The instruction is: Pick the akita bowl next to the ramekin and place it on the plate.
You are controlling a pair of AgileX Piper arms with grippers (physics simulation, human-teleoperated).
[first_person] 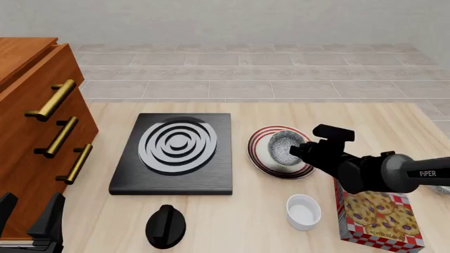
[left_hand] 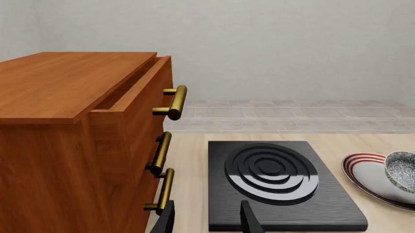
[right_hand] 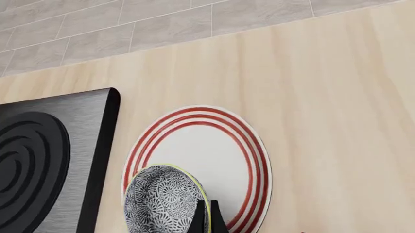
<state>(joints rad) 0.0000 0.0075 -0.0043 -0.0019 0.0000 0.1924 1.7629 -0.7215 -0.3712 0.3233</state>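
The akita bowl [first_person: 283, 146], speckled grey and black with a pale rim, is over the red-striped plate [first_person: 262, 156], slightly tilted. Whether it touches the plate I cannot tell. My right gripper [first_person: 301, 151] is at the bowl's right side. In the right wrist view its fingertips [right_hand: 198, 219] pinch the rim of the bowl [right_hand: 161, 200] above the plate [right_hand: 214, 150]. The white ramekin [first_person: 304, 211] stands nearer, in front of the plate. My left gripper [first_person: 28, 212] is open at the near left corner with nothing in it, and its fingers [left_hand: 250, 221] point toward the stove.
A black square stove [first_person: 176, 153] with grey rings lies left of the plate. A wooden cabinet [first_person: 31, 132] with brass handles fills the left side, its top drawer slightly open. A black knob-shaped object [first_person: 165, 226] and a cookie box [first_person: 380, 217] sit near the front edge.
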